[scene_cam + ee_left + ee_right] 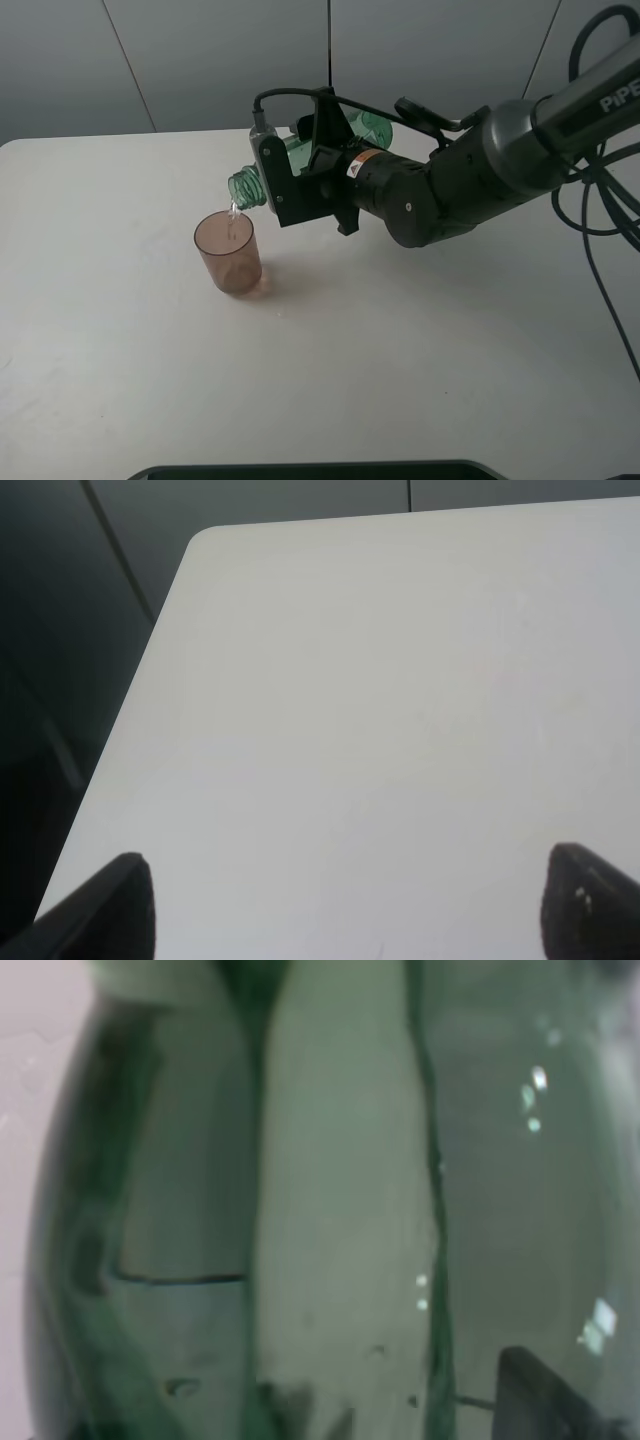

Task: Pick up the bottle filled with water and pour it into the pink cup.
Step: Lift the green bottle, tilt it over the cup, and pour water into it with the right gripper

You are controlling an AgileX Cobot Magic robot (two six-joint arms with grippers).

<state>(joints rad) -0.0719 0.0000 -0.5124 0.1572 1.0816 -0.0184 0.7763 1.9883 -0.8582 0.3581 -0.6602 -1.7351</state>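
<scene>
R tool (pixel 305 168) clenched on bottle (pixel 246 188), held approx. horizontal above desk (pixel 120 340), neck tipped down over pink cup (pixel 229 254). Thin water stream (pixel 234 213) enters cup. Cup upright on desk. L tool (pixel 350 910) released, nothing between fingers.

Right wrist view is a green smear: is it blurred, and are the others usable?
Right wrist: the bottle fills it, too close, out of focus, small glare spots. Exterior high: sharp, evenly lit, usable. Left wrist: sharp, shows the table.
</scene>
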